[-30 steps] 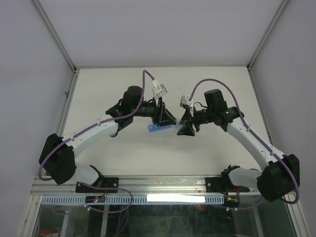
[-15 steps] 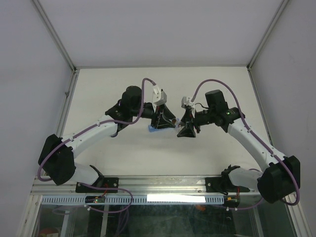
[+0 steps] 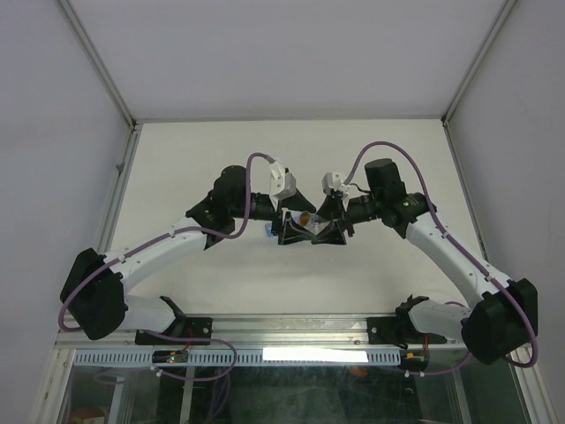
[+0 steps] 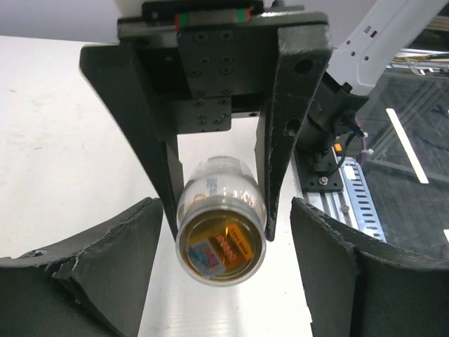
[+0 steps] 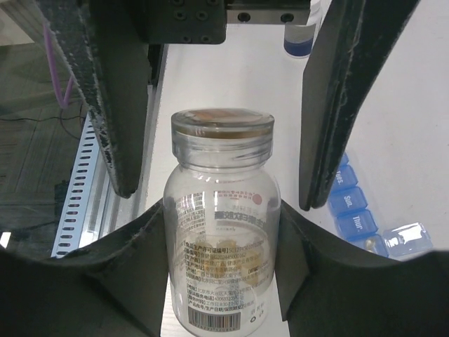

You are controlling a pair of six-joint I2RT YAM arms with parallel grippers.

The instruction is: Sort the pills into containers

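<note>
My right gripper (image 5: 221, 210) is shut on the small clear bottle (image 5: 223, 232) and holds it level above the table. Tan pills (image 5: 245, 263) lie inside it. The bottle's capped top points at my left gripper (image 4: 226, 210), which is open; its fingers (image 5: 123, 105) stand either side of the bottle's neck without touching. The bottle's round end (image 4: 221, 246) faces the left wrist camera. In the top view both grippers, left (image 3: 290, 228) and right (image 3: 328, 230), meet at the table's middle with the bottle (image 3: 305, 219) between them. The blue compartment strip (image 5: 354, 210) lies on the table beside the bottle.
One compartment lid (image 5: 407, 239) at the strip's near end stands open. A small white round object with a bluish base (image 5: 300, 35) sits on the table beyond the left gripper. The strip's end (image 3: 268, 231) shows under the left arm. Metal rails edge the table.
My left gripper has turned, and its open fingers now straddle the bottle's top. The right gripper has turned slightly with the bottle.
</note>
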